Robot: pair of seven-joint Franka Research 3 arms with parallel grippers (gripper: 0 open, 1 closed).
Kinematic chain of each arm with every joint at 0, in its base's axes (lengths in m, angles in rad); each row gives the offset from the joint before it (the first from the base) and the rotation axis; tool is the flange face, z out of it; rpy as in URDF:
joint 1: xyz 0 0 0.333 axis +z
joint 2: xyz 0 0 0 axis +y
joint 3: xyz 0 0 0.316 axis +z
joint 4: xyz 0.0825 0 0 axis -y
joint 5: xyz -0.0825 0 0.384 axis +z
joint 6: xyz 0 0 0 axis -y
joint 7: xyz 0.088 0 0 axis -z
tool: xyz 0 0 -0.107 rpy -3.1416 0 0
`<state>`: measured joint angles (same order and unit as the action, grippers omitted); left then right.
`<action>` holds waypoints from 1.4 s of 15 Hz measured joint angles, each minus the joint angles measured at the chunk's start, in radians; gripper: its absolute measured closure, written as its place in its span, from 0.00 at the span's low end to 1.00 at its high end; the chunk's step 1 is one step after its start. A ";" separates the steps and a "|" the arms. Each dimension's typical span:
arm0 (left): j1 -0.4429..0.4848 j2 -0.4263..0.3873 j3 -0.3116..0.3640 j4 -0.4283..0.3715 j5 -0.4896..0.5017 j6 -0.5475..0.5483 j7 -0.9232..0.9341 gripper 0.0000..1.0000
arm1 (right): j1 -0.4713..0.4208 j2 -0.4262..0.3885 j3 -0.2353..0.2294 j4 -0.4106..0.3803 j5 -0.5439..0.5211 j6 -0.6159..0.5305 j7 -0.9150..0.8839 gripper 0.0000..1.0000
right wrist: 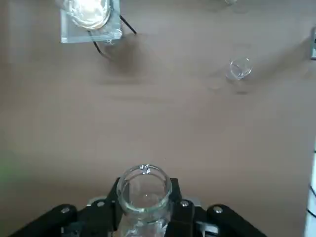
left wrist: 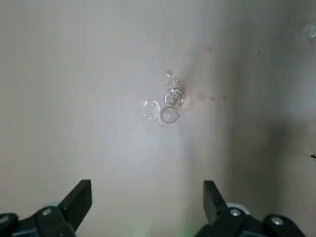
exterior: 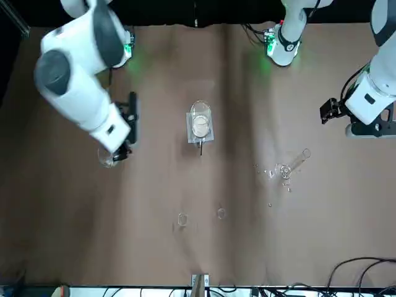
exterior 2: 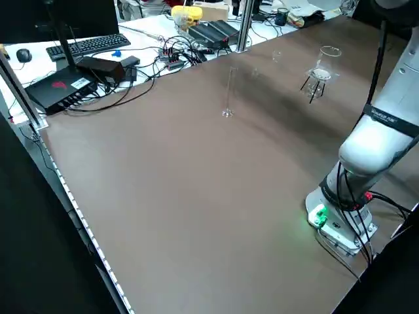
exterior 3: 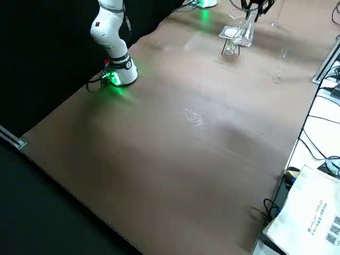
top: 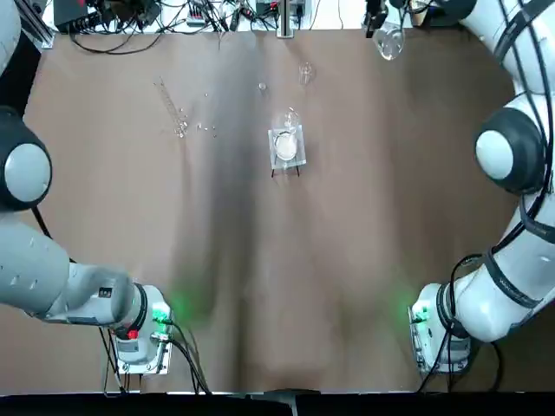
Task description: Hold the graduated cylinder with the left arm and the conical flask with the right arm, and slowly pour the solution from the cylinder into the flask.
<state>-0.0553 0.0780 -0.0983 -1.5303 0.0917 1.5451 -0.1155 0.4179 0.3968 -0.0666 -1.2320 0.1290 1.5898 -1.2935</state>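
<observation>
Brown tabletop fills the overhead view, bare wood-tone with green glow pooling by both arm bases at six o'clock. Right gripper sits up at one o'clock on the table, fingers clamped tight on the neck of the flask, mouth facing the wrist camera. Left gripper hangs high with fingers spread wide, empty, looking straight down on the cylinder. That cylinder stands upright at about ten o'clock, well apart from the flask, with what may be small glass bits around its foot. Dead centre, a beaker on a small stand. Beyond the far edge, cables, a keyboard and black boxes crowd a white bench.
</observation>
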 joint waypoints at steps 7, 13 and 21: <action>0.004 -0.051 0.000 -0.086 0.000 0.043 0.001 0.00 | -0.280 -0.001 -0.004 -0.111 0.260 -0.011 -0.333 0.61; 0.003 -0.051 0.000 -0.094 0.000 0.045 0.001 0.00 | -0.578 -0.001 -0.008 -0.316 0.476 -0.027 -0.726 0.61; 0.004 -0.042 0.000 -0.105 0.000 0.055 0.001 0.00 | -0.721 0.079 -0.007 -0.399 0.569 -0.091 -0.856 0.61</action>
<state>-0.0515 0.0363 -0.0982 -1.6352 0.0920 1.6001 -0.1142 -0.3035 0.4760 -0.0736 -1.6309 0.6985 1.4989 -2.1493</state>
